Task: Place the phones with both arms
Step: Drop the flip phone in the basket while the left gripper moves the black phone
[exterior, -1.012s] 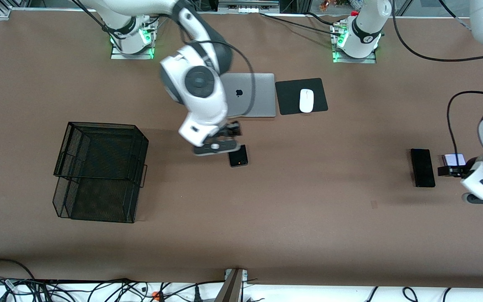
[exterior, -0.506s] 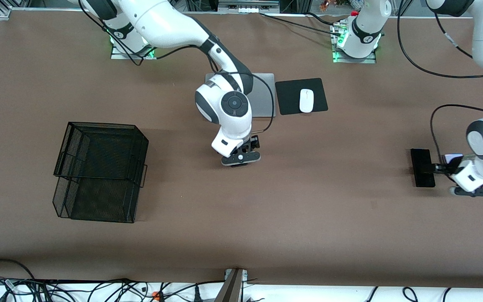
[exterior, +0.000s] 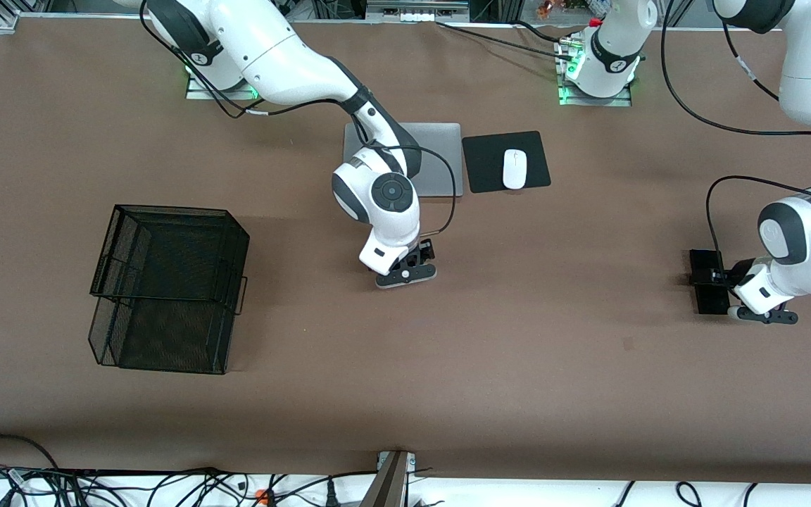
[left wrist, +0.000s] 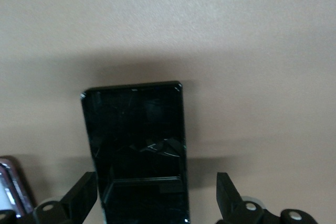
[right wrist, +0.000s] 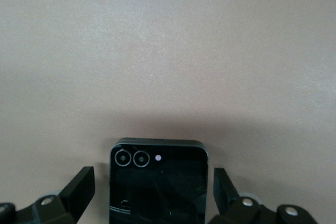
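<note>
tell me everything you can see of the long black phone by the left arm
The long black phone is a flat glossy slab with rounded corners, its dark face reflecting light. It lies flat on the brown table toward the left arm's end. The left hand is open, a finger on either side of it; no contact shows.

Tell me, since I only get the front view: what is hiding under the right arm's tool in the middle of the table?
Observer: A small black phone, its two camera lenses facing up, lies on the table between the open fingers of the right tool.
Operator: And the left tool, down at the long black phone?
Observer: It is open too, with one finger on either side of that phone's end. The phone lies flat on the table.
</note>
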